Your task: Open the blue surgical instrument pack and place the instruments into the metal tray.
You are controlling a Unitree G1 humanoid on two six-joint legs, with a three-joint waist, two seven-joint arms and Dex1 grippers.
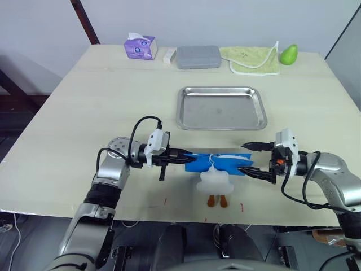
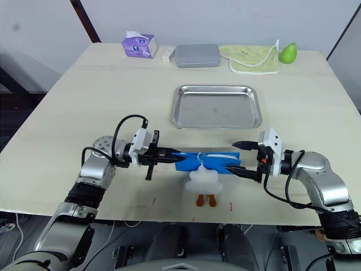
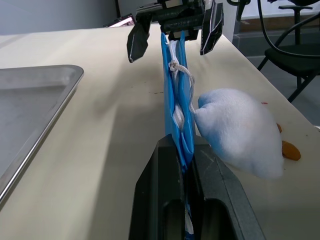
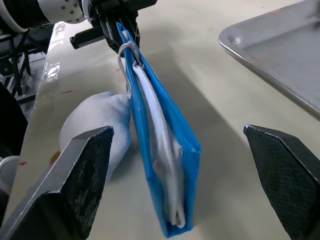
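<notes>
Lying along the wooden table's (image 1: pixel 67 113) far edge are a purple tissue box (image 1: pixel 140 47), a grey rounded case (image 1: pixel 198 57), a green-trimmed cloth (image 1: pixel 251 60) and a green pear (image 1: pixel 289 54), while a white cloud-shaped plush toy (image 1: pixel 215 180) touches the flat blue surgical instrument pack (image 1: pixel 217 162) near the front edge, short of the shiny rectangular metal tray (image 1: pixel 221 107). Standing on edge, the pack is pinched at one end by the left gripper (image 3: pixel 186 165), and the right gripper (image 4: pixel 175 150) spreads wide around the other end. The wrist views reveal a white cord (image 4: pixel 155 115) along its top.

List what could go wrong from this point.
1. The left gripper alone pinches the blue pack by one end; it may sag or slip.
2. The right gripper is open around the other end and may close off-centre.
3. The pack is held short of the metal tray; opened here, instruments could spill onto the table.
</notes>
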